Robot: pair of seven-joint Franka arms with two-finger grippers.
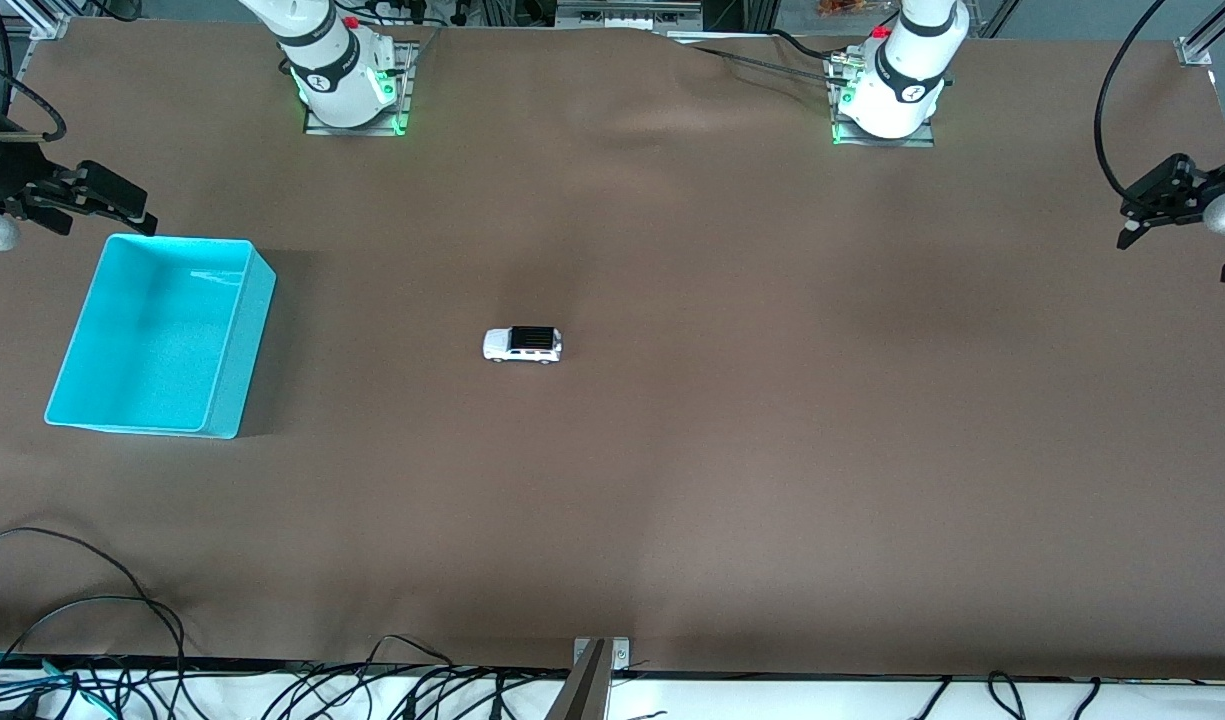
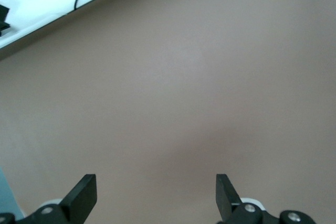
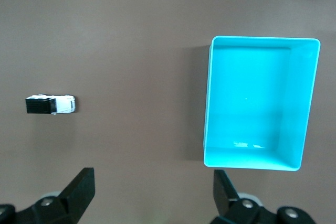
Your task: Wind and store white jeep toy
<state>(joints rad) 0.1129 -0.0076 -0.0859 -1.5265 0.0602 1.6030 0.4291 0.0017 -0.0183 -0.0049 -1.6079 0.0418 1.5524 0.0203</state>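
In the front view, the white jeep toy (image 1: 522, 344) is seen standing on its wheels on the brown table (image 1: 772, 450), about midway between the two arms' ends and well apart from everything else, so that it can be approached from either side. The turquoise bin (image 1: 162, 335) is set at the right arm's end of the table, open side up and empty, evidently placed as the storage spot. The right gripper (image 1: 97, 205) is held in the air high above the bin's rim nearest the bases, fingers spread; the left gripper (image 1: 1157, 205) is held over the left arm's end of the table, fingers likewise spread, and this arm is moving. In the left wrist view, only bare table is shown between the spread fingertips (image 2: 84, 195), which suggests the left gripper (image 2: 156, 195) is moving away from the work. In the right wrist view, the right gripper (image 3: 152, 190) is seen open above the table, with the jeep (image 3: 51, 104) and the bin (image 3: 261, 103) both in sight below, apart from one another; nothing is held, and winding is judged not yet begun.
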